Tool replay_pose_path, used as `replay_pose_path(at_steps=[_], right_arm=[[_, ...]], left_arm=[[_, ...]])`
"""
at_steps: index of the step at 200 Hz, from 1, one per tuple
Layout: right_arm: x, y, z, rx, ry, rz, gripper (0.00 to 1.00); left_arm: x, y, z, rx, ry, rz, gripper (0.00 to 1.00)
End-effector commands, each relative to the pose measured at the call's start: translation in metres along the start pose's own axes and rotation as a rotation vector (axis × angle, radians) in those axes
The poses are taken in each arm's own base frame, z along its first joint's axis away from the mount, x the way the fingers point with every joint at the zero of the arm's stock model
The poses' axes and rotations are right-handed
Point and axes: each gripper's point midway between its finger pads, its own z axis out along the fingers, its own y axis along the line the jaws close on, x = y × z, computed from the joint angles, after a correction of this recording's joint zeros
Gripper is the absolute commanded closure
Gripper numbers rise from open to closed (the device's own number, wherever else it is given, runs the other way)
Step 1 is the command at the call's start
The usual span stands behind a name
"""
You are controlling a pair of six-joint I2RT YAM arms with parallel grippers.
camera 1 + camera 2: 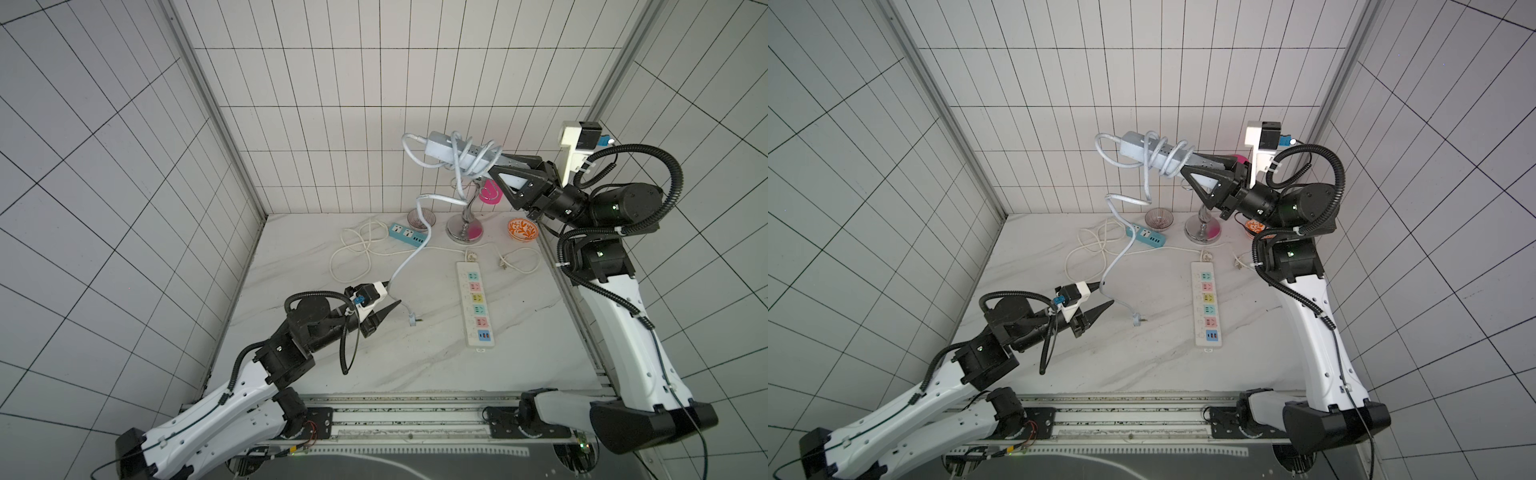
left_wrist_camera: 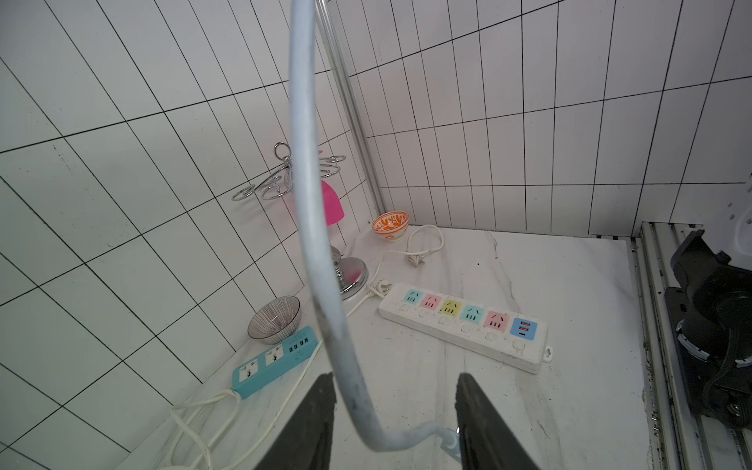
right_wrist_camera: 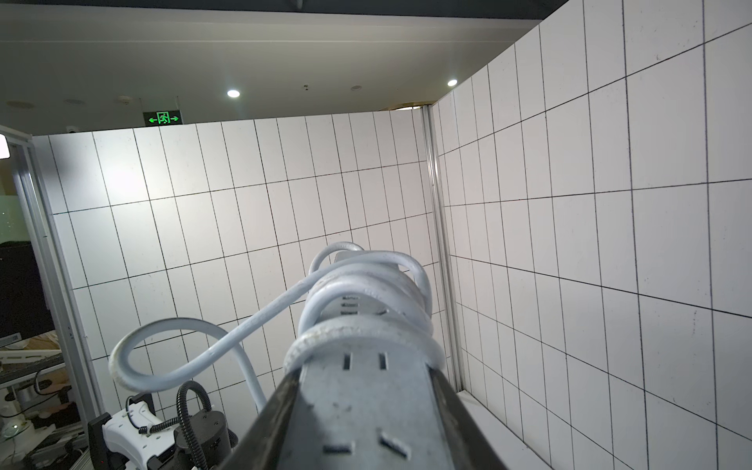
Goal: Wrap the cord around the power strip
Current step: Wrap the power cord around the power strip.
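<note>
Right tool [image 1: 498,163]: clamped on the power strip [image 1: 446,147], raised far right.
Left tool [image 1: 394,292]: jaws apart, cord [image 2: 311,228] running between, near left.
Cord: loops round the power strip; plug [image 1: 412,321] hanging above bench [image 1: 415,365].
Strips: three, counting white strip [image 1: 476,309], teal strip [image 1: 405,233].
Bowls: two, orange bowl [image 1: 523,229], striped bowl [image 1: 1158,219].

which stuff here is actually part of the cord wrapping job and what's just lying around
Job: power strip, cord, right gripper (shut on the strip), left gripper (open around the cord).

Lying about: long white strip, teal strip, thin white cords, striped bowl, orange bowl, metal stand, pink cup.
</note>
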Motion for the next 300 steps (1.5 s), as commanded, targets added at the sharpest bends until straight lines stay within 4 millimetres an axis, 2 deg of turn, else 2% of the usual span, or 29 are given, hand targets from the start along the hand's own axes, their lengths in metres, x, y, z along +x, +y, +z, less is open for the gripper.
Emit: replay_pose_path(at_steps=[1, 53, 75, 91, 121, 142, 169, 196, 246, 271, 282, 300], right_arm=[[-0.056, 0.055, -0.009, -0.058, -0.106, -0.154, 1.00], [-0.060, 0.064, -0.012, -0.074, -0.116, -0.163, 1.00], [-0.062, 0.069, -0.014, -0.080, -0.119, -0.172, 1.00], [-0.063, 0.071, -0.014, -0.082, -0.120, -0.175, 1.00], [-0.062, 0.071, -0.015, -0.084, -0.118, -0.174, 1.00], [-0.061, 0.072, -0.016, -0.095, -0.127, -0.169, 1.00], [-0.067, 0.082, -0.018, -0.189, -0.182, -0.138, 1.00], [-0.079, 0.097, -0.025, -0.375, -0.284, -0.071, 1.00], [-0.096, 0.109, -0.046, -0.763, -0.439, 0.067, 1.00], [-0.091, 0.122, -0.037, -0.887, -0.408, 0.090, 1.00], [-0.086, 0.133, -0.031, -0.933, -0.377, 0.093, 1.00], [-0.074, 0.149, -0.022, -1.006, -0.323, 0.111, 1.00]], left_arm=[[0.012, 0.002, -0.002, -0.020, 0.038, -0.012, 0.53], [0.015, -0.003, 0.010, 0.029, 0.034, -0.042, 0.61], [0.013, -0.009, 0.016, 0.082, 0.030, -0.059, 0.75], [0.012, -0.013, 0.017, 0.112, 0.026, -0.065, 1.00], [0.015, -0.006, 0.015, 0.075, 0.036, -0.069, 1.00], [0.014, 0.007, 0.012, 0.036, 0.029, -0.094, 1.00], [0.027, 0.020, 0.019, 0.072, 0.065, -0.178, 1.00], [0.037, 0.031, 0.033, 0.083, 0.110, -0.200, 1.00], [0.024, 0.038, 0.065, 0.156, 0.093, -0.202, 1.00], [0.024, 0.042, 0.080, 0.187, 0.110, -0.186, 1.00], [0.030, 0.046, 0.088, 0.203, 0.144, -0.185, 1.00], [0.043, 0.064, 0.100, 0.189, 0.206, -0.185, 1.00]])
